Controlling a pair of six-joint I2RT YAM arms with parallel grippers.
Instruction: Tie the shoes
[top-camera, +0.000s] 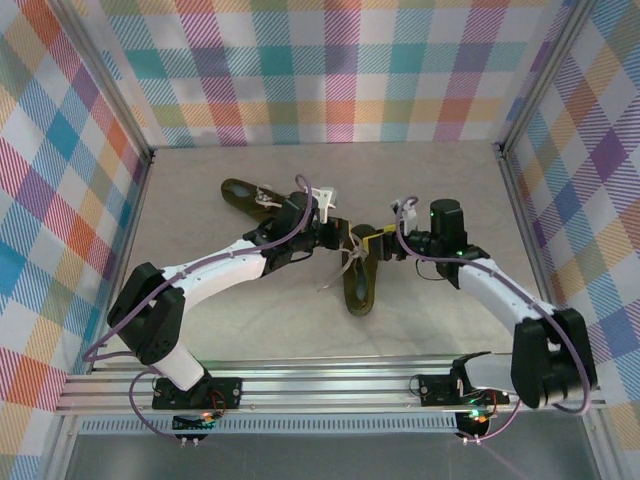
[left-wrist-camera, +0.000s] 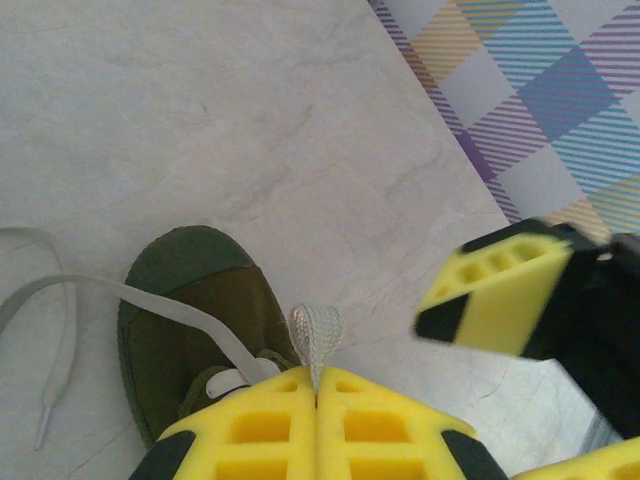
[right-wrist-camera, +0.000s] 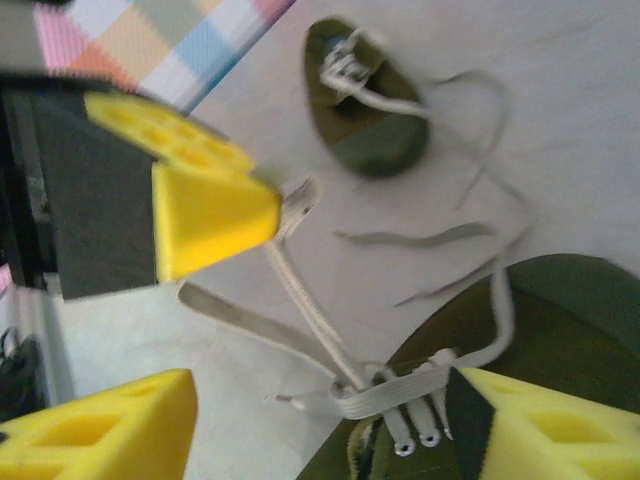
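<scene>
Top external: far shoe (top-camera: 245, 195) beyond left arm (top-camera: 215, 268)

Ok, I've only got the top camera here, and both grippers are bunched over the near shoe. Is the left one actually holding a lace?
Observer: Yes. In the left wrist view the left gripper is shut on a lace loop, which pokes out from between its fingertips.
Operator: And the right gripper?
Observer: Open. In the right wrist view the right gripper has its jaws apart over the near shoe, closed on nothing.
Operator: Is the held lace slack?
Observer: It doesn't look slack. In the right wrist view it runs in a fairly straight line from the left gripper's tip down to the eyelets.
</scene>
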